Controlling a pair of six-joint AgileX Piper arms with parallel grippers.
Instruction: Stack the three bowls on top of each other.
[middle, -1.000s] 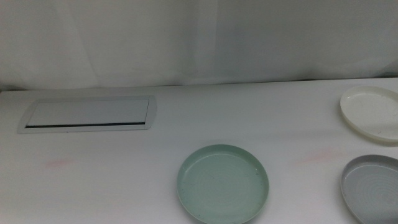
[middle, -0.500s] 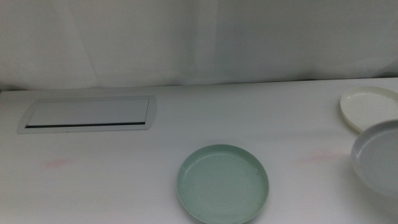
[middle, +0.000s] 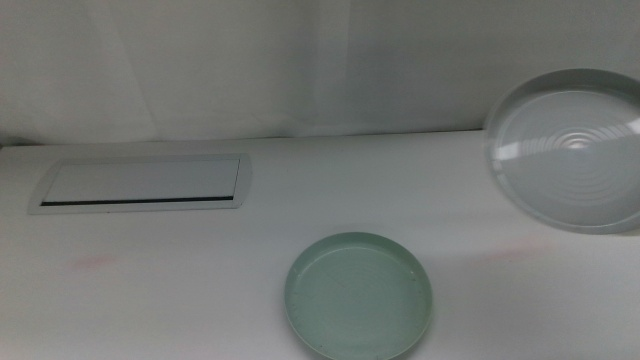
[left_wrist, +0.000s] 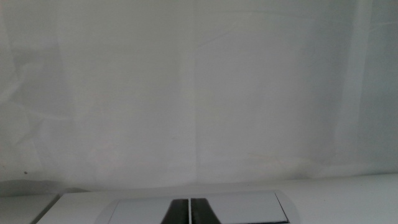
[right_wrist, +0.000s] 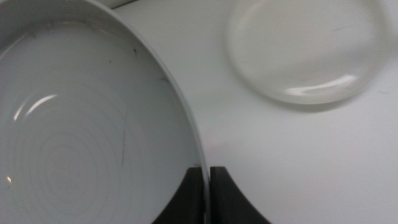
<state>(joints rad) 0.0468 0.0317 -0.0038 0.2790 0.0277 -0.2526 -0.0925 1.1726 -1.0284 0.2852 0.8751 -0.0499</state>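
The grey bowl (middle: 572, 150) hangs in the air at the right of the middle view, tilted with its ringed inside facing the camera. My right gripper (right_wrist: 208, 171) is shut on the rim of this grey bowl (right_wrist: 81, 137); the gripper itself does not show in the middle view. Below and beside it the cream white bowl (right_wrist: 308, 46) rests on the table; in the middle view it is hidden. The mint green bowl (middle: 360, 296) sits on the table near the front centre. My left gripper (left_wrist: 189, 211) waits, shut and holding nothing, in front of the white panel.
A flat white rectangular panel (middle: 145, 182) with a dark slot lies in the table at the back left. A white curtain (middle: 300, 70) closes off the back of the table.
The grey bowl has been lifted from the table at the front right, up and backward, tilting toward the camera. It now covers the cream bowl in the middle view. The mint bowl has not moved.
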